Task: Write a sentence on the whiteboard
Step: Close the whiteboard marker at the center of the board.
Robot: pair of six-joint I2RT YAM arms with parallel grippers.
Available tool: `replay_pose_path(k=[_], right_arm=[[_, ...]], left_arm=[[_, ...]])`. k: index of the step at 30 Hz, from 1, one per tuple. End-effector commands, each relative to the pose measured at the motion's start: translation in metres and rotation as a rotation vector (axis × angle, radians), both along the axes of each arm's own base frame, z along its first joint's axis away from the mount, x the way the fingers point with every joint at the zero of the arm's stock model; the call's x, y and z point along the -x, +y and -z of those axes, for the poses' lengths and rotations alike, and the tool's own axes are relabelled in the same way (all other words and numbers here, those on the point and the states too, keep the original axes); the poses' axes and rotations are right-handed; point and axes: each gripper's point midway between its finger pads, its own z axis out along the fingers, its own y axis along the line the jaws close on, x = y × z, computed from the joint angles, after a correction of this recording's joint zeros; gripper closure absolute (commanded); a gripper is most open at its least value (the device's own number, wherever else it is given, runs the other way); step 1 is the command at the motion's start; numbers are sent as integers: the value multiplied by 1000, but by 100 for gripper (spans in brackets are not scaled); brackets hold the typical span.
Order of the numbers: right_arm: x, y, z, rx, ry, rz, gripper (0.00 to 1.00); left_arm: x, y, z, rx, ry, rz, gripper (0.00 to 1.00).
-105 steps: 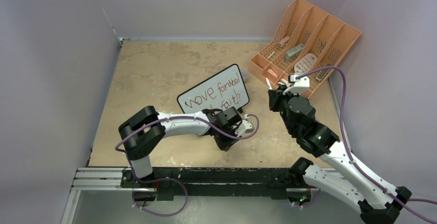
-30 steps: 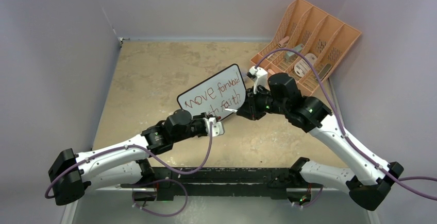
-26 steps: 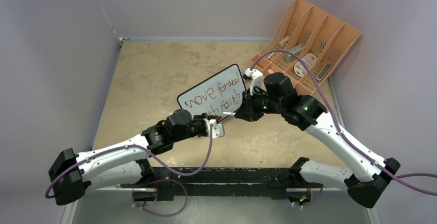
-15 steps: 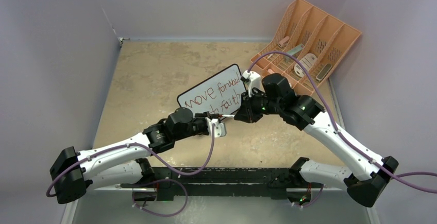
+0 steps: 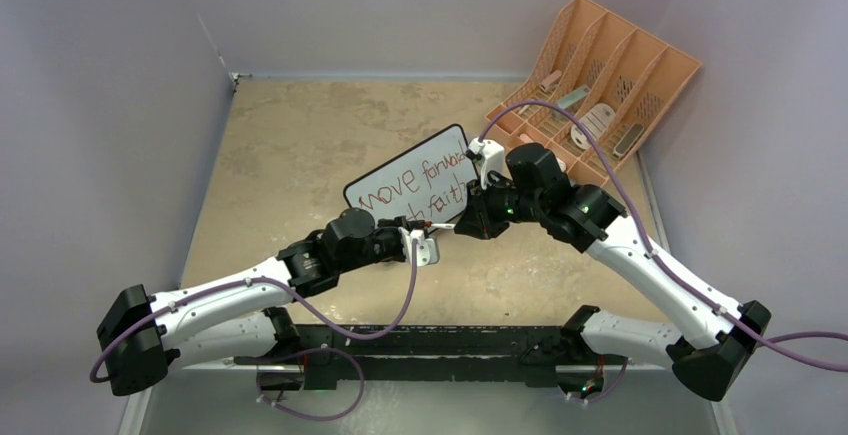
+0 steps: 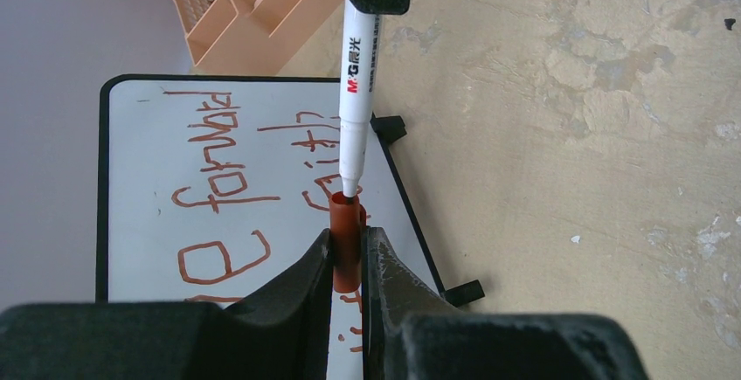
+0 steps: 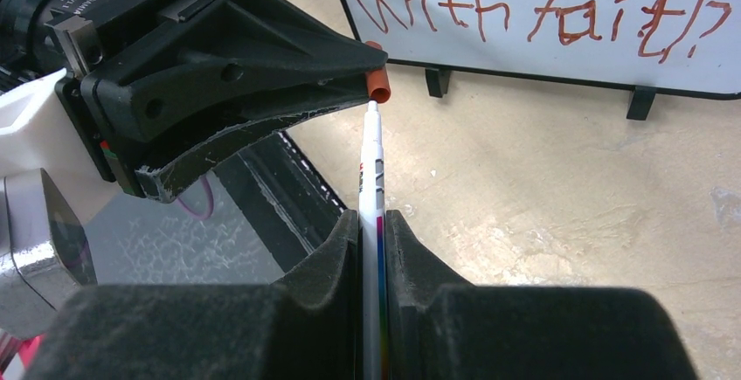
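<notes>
Beige tabletop (image 5: pixel 300 135) by whiteboard (image 6: pixel 175 144): left tool (image 6: pixel 348 245) pinches red cap (image 6: pixel 346 218), right tool (image 7: pixel 373 223) clamps marker (image 7: pixel 372 166), tip at cap's mouth.

Whiteboard (image 6: pixel 218 162), left wrist view: the start of both written lines is lost behind my left end effector (image 6: pixel 349 238) and the lower edge.
Whiteboard, right wrist view: the upper edge cuts off the top line of writing.
Whiteboard, top view: my right arm (image 5: pixel 640 255) covers one near corner.
Marker (image 6: pixel 356 92): its rear is buried in my right end effector (image 7: pixel 373 223).
Marker tip: whether it touches the cap (image 6: pixel 346 223), I cannot tell.
Organizer (image 5: pixel 640 27): contents too small to name.
</notes>
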Motion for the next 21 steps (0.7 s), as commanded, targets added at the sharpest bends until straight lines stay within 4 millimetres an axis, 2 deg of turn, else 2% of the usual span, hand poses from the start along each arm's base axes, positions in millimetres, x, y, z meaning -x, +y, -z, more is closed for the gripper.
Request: replay_pose_path(k=[1, 13, 21], right_arm=[[-5, 2, -2, -16, -28, 1, 100], [-13, -3, -2, 4, -48, 47, 100], [-6, 3, -4, -28, -28, 10, 100]], left_arm=[[-4, -7, -30, 65, -44, 5, 100], [-1, -6, -30, 64, -37, 12, 100], [0, -8, -32, 69, -30, 22, 100]])
